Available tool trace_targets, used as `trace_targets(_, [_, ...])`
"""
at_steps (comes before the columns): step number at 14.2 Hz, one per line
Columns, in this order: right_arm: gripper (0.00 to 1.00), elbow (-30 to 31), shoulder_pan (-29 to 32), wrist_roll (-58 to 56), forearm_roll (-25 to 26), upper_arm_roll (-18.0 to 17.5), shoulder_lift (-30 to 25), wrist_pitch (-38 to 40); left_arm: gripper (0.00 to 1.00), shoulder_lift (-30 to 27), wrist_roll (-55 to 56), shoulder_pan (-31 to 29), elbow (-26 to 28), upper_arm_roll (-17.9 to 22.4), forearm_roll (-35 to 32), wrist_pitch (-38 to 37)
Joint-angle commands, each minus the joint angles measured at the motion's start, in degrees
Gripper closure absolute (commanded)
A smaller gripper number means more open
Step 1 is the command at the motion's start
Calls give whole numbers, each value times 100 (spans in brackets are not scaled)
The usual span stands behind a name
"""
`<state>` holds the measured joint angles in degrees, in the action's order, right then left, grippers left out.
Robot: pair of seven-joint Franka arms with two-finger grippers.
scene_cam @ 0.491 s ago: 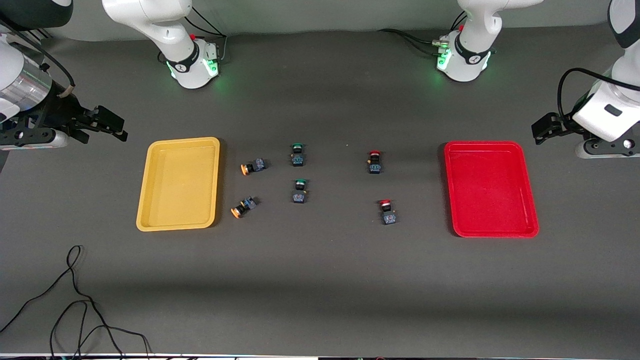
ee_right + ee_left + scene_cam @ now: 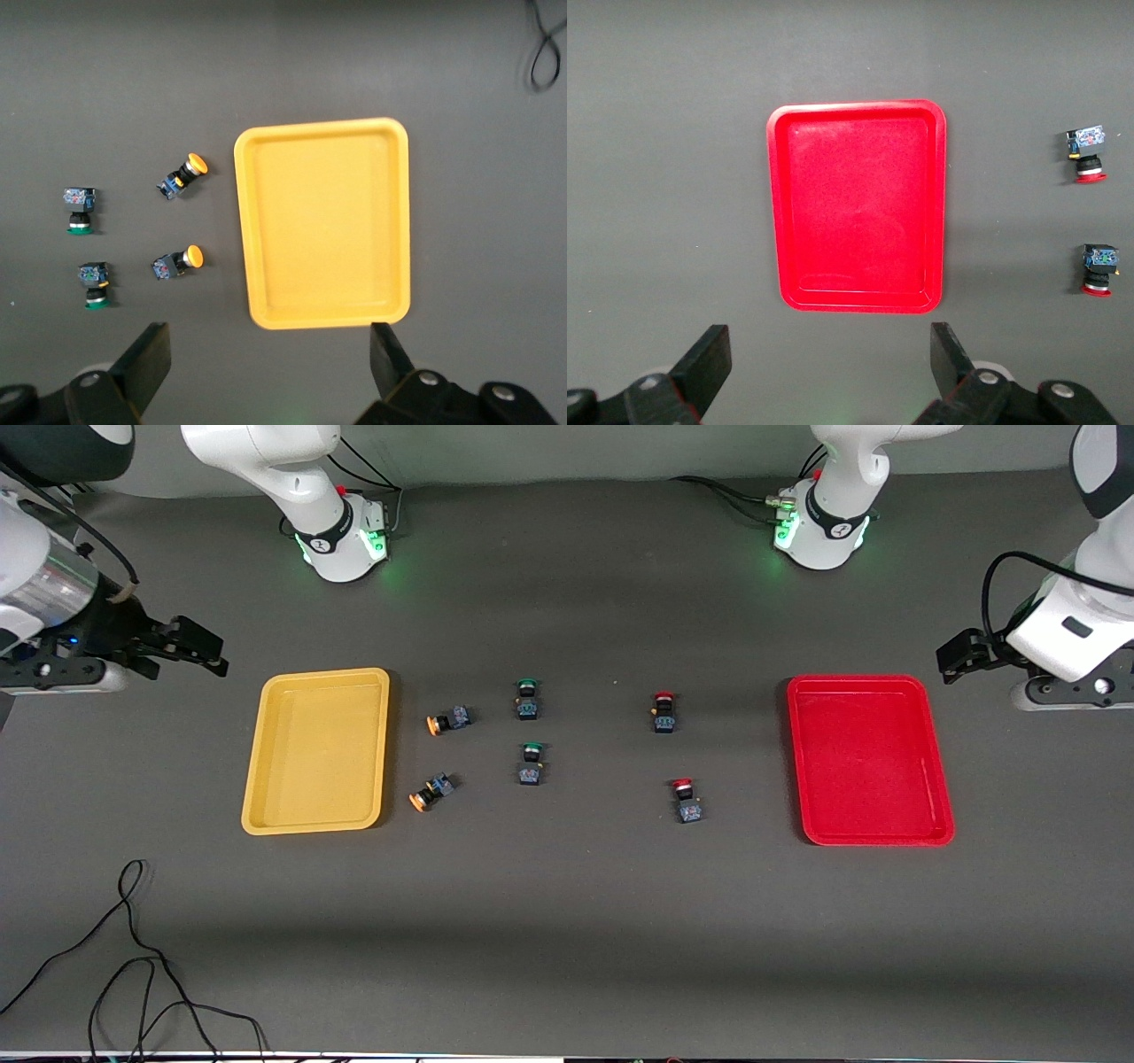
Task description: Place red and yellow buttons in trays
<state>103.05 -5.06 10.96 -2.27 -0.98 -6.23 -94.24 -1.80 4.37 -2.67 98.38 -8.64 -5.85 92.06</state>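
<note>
Red buttons are sitting mid-frame near the red tray; yellow buttons beside the yellow tray. We are hovering our left gripper at the frame's right edge and our right gripper at its left edge, fingers spread wide, holding nothing.

Even, soft overhead light, faint broad shadows, sharp focus throughout.

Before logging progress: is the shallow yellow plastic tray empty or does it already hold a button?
Empty. The shallow yellow plastic tray shows only bare floor inside its rim; both orange-capped push-button switches lie on the table beside it.
</note>
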Motion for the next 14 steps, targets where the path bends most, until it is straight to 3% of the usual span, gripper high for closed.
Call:
trace_targets(1, [0, 311, -354, 1570, 86, -236, 271, -278, 0, 197, 63, 284, -135, 3, -13, -83])
trace_targets(4, [0, 1170, -592, 3405, -80, -586, 543, -1277, 0, 425, 292, 548, -108, -6, 153, -66])
trace_targets(6, [0, 2014, -1003, 4663, -107, -623, 727, -2524, 0, 758, 301, 610, -117, -6, 608, 74])
trace_targets(8, [0, 2464, -1225, 5431, -107, -632, 1113, -3352, 0, 1153, 476, 767, -108, 3, 988, 390])
trace_targets(14, [0, 3142, -1489, 6611, -116, -640, 2301, -5121, 0, 2402, 2318, 2031, 873, 3, 945, 3040])
